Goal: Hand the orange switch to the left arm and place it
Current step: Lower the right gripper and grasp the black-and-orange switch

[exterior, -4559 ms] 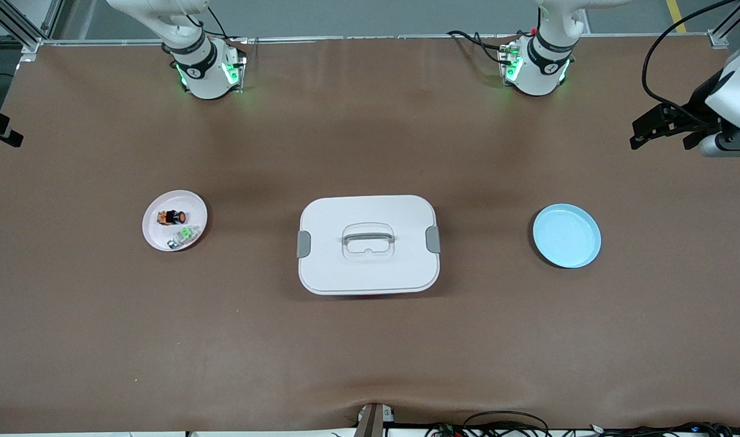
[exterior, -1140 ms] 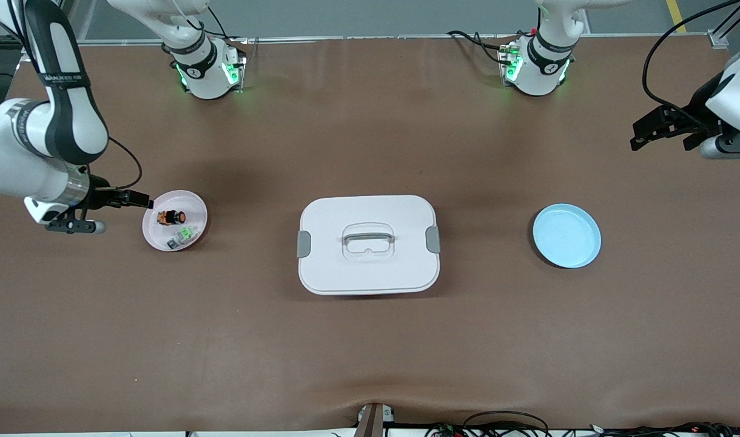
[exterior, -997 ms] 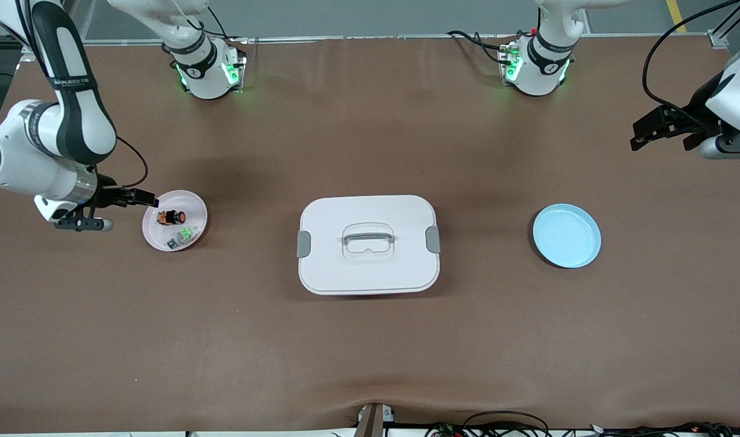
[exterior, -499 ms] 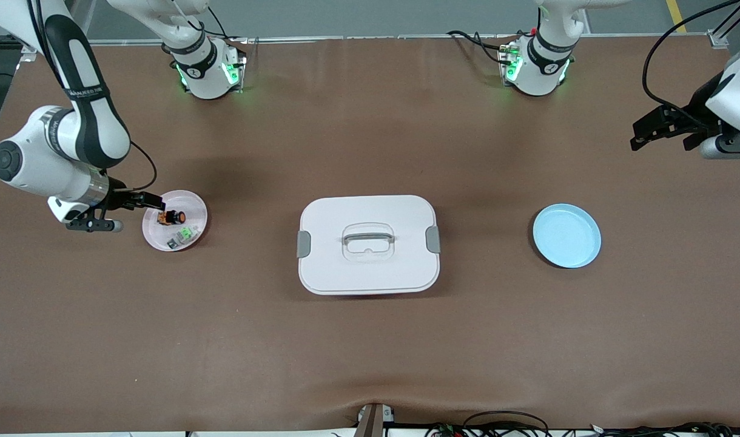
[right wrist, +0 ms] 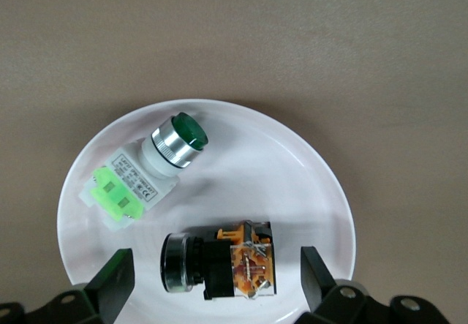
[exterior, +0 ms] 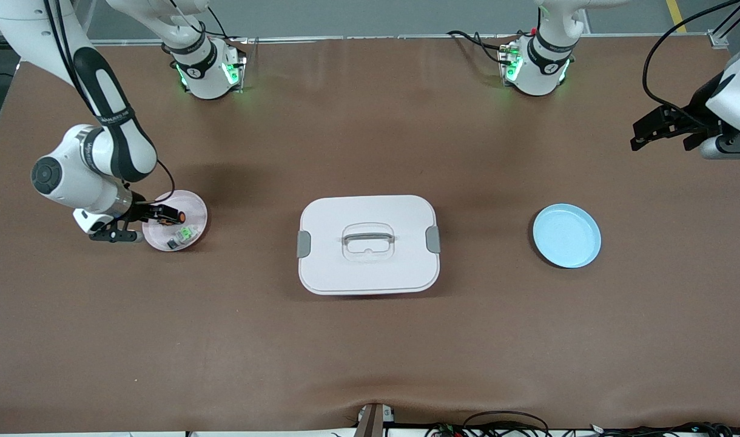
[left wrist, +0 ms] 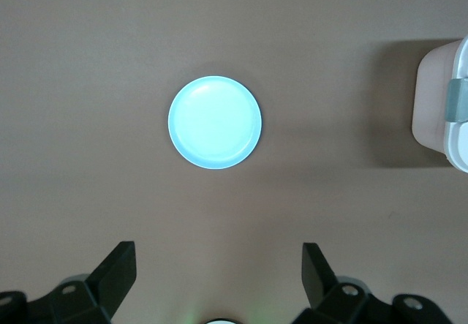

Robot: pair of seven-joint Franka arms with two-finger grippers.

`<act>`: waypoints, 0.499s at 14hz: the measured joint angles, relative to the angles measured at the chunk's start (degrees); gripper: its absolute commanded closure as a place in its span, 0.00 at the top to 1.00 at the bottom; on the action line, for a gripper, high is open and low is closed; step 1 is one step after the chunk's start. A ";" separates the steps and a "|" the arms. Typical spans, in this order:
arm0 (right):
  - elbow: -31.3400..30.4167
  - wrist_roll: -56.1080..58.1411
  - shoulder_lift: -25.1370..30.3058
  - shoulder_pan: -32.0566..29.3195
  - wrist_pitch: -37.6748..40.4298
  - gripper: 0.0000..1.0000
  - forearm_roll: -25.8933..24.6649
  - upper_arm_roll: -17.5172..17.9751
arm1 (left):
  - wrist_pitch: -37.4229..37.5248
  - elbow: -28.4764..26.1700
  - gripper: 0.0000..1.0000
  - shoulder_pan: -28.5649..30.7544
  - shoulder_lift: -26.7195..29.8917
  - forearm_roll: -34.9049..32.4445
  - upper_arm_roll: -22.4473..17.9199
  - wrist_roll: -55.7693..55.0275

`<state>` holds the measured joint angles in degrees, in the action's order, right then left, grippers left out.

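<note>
Front view: the right gripper [exterior: 164, 213] was spread wide over the switch [exterior: 174, 214], which lay ungrasped on the pink plate [exterior: 194, 209] toward the right arm's table edge. Left gripper [left wrist: 218, 280] waited, released, near the left arm's edge. Pickup, handover and placing past the box [exterior: 367, 244] were all left to do.

Shows a round plate [right wrist: 322, 192] on a brown table [right wrist: 380, 53]. On the plate, an orange switch [right wrist: 219, 258] lying on its side, with a green switch [right wrist: 146, 174] just beside it, apart. Over the plate's edge, the right gripper [right wrist: 212, 280], fingers [right wrist: 110, 284] spread wide either side of the orange switch, not touching it.
</note>
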<state>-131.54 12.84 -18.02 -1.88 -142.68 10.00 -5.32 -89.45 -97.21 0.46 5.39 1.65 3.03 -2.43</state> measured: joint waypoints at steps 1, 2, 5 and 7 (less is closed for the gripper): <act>0.00 0.00 -0.26 0.07 -0.05 1.00 0.01 0.00 | 0.00 0.00 1.00 0.00 -0.03 0.00 0.00 0.00; -0.01 0.00 -0.34 0.07 -0.05 1.00 0.01 0.00 | 0.00 0.00 1.00 0.02 -0.06 0.00 -0.01 0.00; -0.54 0.43 -0.59 0.07 -1.37 1.00 0.02 -0.01 | 0.00 0.00 1.00 0.04 -0.18 0.00 -0.03 0.00; -1.25 1.16 -0.98 0.05 -2.51 1.00 0.02 -0.04 | 0.00 0.00 1.00 0.04 -0.31 0.00 -0.03 0.00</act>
<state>-132.79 14.00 -19.00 -1.83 -145.19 10.01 -5.37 -89.45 -97.21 0.50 5.08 1.65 3.00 -2.43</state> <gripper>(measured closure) 0.000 0.000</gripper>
